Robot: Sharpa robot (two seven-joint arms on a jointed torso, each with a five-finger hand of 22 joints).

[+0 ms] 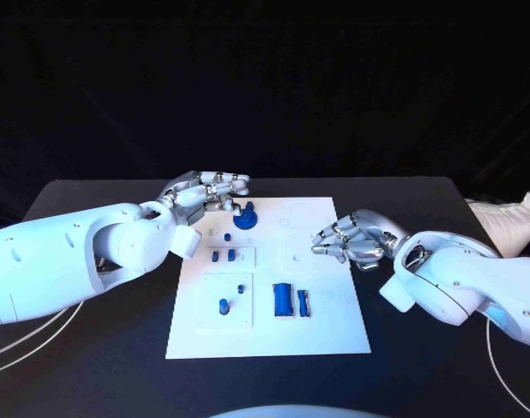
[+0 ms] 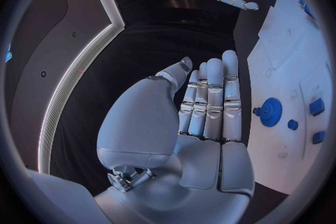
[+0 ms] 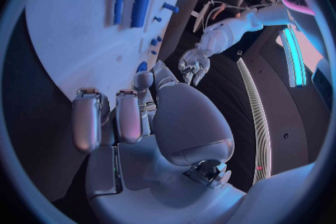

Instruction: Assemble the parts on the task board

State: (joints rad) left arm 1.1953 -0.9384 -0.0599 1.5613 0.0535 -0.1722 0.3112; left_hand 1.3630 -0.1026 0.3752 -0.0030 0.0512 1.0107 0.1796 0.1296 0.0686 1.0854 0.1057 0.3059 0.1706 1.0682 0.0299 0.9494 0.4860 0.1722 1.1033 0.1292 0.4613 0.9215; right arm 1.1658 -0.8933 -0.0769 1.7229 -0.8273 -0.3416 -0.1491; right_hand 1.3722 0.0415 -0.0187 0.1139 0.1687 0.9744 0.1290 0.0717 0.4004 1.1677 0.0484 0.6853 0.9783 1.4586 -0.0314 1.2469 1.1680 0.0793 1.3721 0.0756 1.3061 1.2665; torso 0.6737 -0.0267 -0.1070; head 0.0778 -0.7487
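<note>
White and flat, the rectangular task board (image 1: 327, 335) lies in the middle of the black bench (image 1: 89, 374), its long side running away from the robot. Several small blue parts sit on it. A round blue disc-shaped part (image 1: 244, 218) with a short stem stands near the far left corner of the board. Nearer the robot, two small blue pegs (image 1: 224, 256) lie side by side in a shallow oblong recess on the board's left side, with another small blue peg (image 1: 230, 236) just beyond them. A second recess closer to the robot holds a small blue pin (image 1: 224, 306) and a tiny blue stud (image 1: 239, 287). To the right of that recess, a wide blue rectangular block (image 1: 284, 300) lies just beside a narrow blue bar (image 1: 304, 303), both lengthwise along the board.

The silver left hand (image 1: 205, 192) hovers at the far left corner of the board, just beside the disc-shaped part; in the left wrist view its fingers (image 2: 213, 101) are stretched out straight and close together, and it holds nothing. The silver right hand (image 1: 350, 239) sits at the board's right edge, about midway along it, with its fingers (image 3: 129, 117) curled loosely inward and nothing visible in its grasp.
</note>
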